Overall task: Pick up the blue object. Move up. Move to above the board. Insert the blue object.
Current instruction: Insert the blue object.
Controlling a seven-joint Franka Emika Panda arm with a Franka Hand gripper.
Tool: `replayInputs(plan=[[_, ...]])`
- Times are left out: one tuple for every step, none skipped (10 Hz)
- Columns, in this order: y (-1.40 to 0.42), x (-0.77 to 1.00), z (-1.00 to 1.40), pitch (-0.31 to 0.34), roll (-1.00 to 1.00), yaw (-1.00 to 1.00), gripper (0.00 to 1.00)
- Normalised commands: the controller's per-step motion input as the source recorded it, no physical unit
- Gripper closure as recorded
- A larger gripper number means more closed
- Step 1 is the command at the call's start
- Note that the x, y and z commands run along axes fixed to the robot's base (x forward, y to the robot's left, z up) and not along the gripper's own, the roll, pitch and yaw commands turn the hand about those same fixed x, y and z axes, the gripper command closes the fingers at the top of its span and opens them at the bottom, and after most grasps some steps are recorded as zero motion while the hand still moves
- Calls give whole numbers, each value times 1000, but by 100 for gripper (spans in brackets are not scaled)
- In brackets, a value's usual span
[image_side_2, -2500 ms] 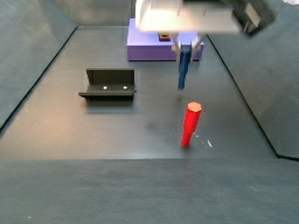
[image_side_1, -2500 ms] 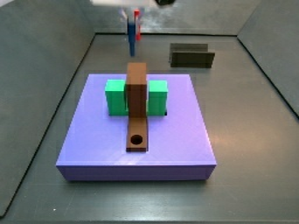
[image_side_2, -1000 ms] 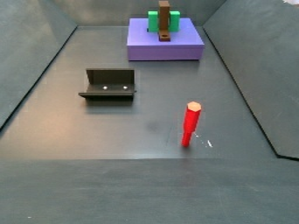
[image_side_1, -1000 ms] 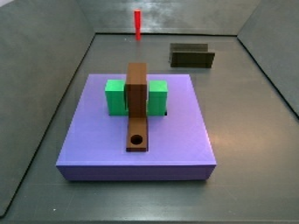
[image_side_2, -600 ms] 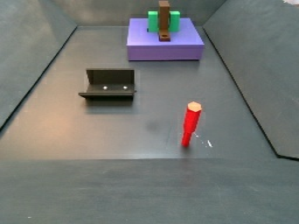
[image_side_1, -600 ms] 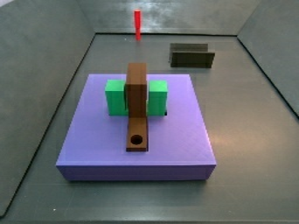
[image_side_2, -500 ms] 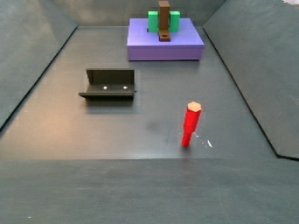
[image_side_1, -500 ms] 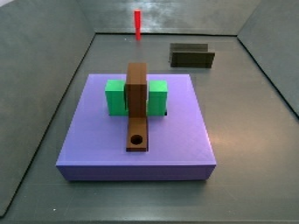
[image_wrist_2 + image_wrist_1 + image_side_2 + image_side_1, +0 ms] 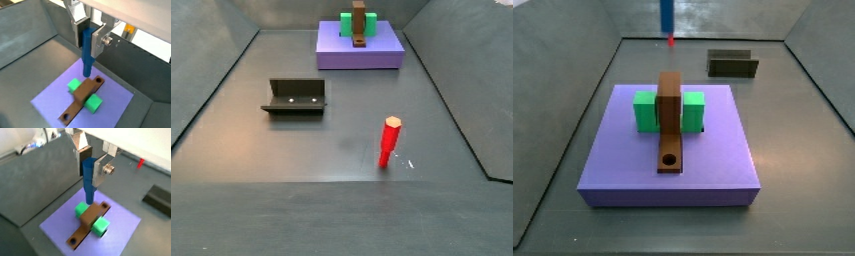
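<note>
My gripper (image 9: 89, 172) is shut on the blue object (image 9: 88, 180), a slim blue peg that hangs upright between the silver fingers in both wrist views (image 9: 87, 47). It is held high above the purple slab (image 9: 120, 225). Its lower end hangs over the board (image 9: 87, 224), a brown L-shaped piece with its post upright between two green blocks (image 9: 100, 225). The board (image 9: 81, 99) has a round hole (image 9: 671, 159) near one end. In a side view only the peg's lower end (image 9: 665, 14) shows at the upper edge, and the gripper itself is out of frame.
The thin red stick (image 9: 389, 143) stands upright on the grey floor, also seen behind the peg (image 9: 671, 40). The fixture (image 9: 295, 96) stands on the floor apart from the slab (image 9: 358, 52). Grey walls enclose the floor.
The gripper rose out of both side views with the peg. The peg's lower end has now come back into a side view at the upper edge.
</note>
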Motion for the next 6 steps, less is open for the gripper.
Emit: replayInputs(plan=[[-786, -246, -500, -173, 79, 131, 100], [-691, -209, -420, -141, 109, 74, 100], [-391, 123, -426, 0, 293, 0, 100], [-306, 111, -543, 24, 196, -160, 100], [-397, 120, -486, 31, 271, -123, 100], [-371, 223, -449, 80, 273, -129, 100]])
